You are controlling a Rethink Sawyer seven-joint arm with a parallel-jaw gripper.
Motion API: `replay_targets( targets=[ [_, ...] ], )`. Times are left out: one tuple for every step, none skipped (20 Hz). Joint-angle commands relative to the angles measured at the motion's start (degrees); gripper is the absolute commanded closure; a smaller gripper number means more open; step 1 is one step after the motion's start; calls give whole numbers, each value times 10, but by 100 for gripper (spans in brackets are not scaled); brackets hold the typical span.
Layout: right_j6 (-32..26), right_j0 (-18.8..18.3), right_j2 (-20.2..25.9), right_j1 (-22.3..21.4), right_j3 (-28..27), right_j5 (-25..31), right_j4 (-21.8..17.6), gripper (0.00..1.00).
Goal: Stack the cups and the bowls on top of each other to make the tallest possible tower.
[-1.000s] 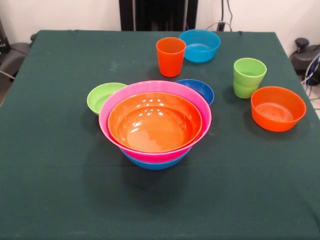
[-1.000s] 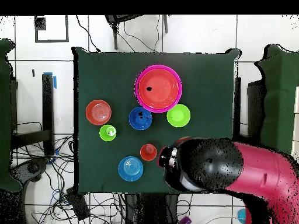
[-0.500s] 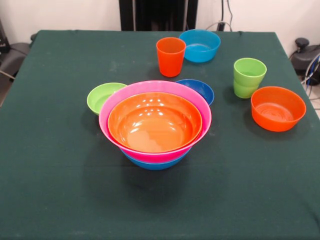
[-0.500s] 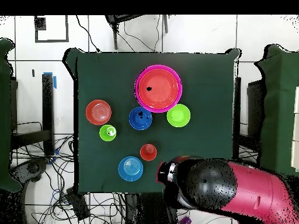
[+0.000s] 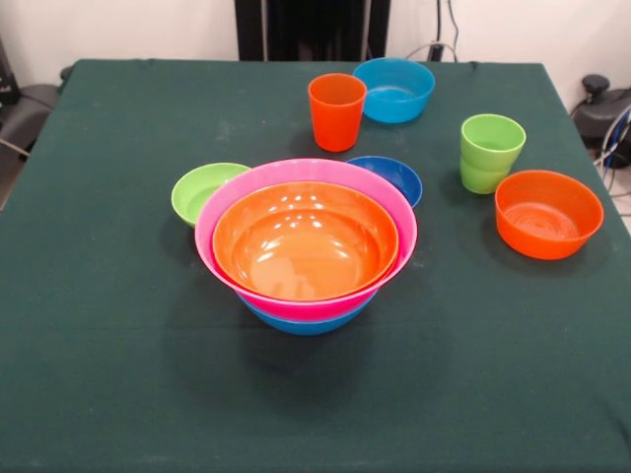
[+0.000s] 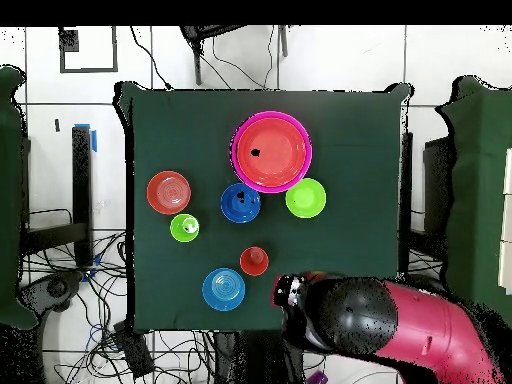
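Note:
The tower (image 5: 306, 241) (image 6: 271, 151) is a large orange bowl nested in a pink bowl (image 5: 396, 215), on a blue bowl (image 5: 306, 322). Beside it sit a lime green bowl (image 5: 200, 187) (image 6: 305, 197) and a dark blue bowl (image 5: 396, 174) (image 6: 240, 202). Further off stand an orange cup (image 5: 336, 110) (image 6: 254, 261), a light blue bowl (image 5: 394, 89) (image 6: 223, 289), two nested lime green cups (image 5: 490, 153) (image 6: 184, 228) and a small orange bowl (image 5: 548, 213) (image 6: 168, 192). The gripper (image 6: 285, 292) shows only from above at the arm's end, at the table's edge near the orange cup, touching nothing.
The red and black arm (image 6: 380, 320) lies over the table's bottom right edge in the overhead view. A dark green cloth (image 5: 118, 345) covers the table. Cables (image 6: 170, 350) lie on the floor around it.
The arm has drawn back from beside the orange cup toward the table's bottom edge in the overhead view. No cup or bowl has moved.

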Motion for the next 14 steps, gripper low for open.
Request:
replay_targets(
  targets=[
    [-84, 18, 25, 113, 29, -78, -93, 0],
    [-74, 24, 23, 136, 13, -88, -117, 0],
    [-71, 27, 22, 150, 6, -95, -128, 0],
    [-65, 30, 19, 169, -7, -102, -142, 0],
    [-57, 33, 16, 178, -16, -103, -149, 0],
    [-53, 35, 15, 189, -26, -96, -154, 0],
    [-49, 37, 13, 199, -36, -89, -160, 0],
    [-46, 39, 12, 209, -47, -73, -164, 0],
    [-41, 41, 10, 217, -52, -67, -167, 0],
    [-38, 42, 9, 223, -58, -57, -165, 0],
    [-35, 43, 8, 230, -64, -46, -162, 0],
    [-32, 47, 8, 235, -72, -31, -163, 0],
    [-31, 49, 8, 237, -76, -23, -163, 0],
    [-28, 54, 7, 245, -87, -12, -165, 0]
  ],
)
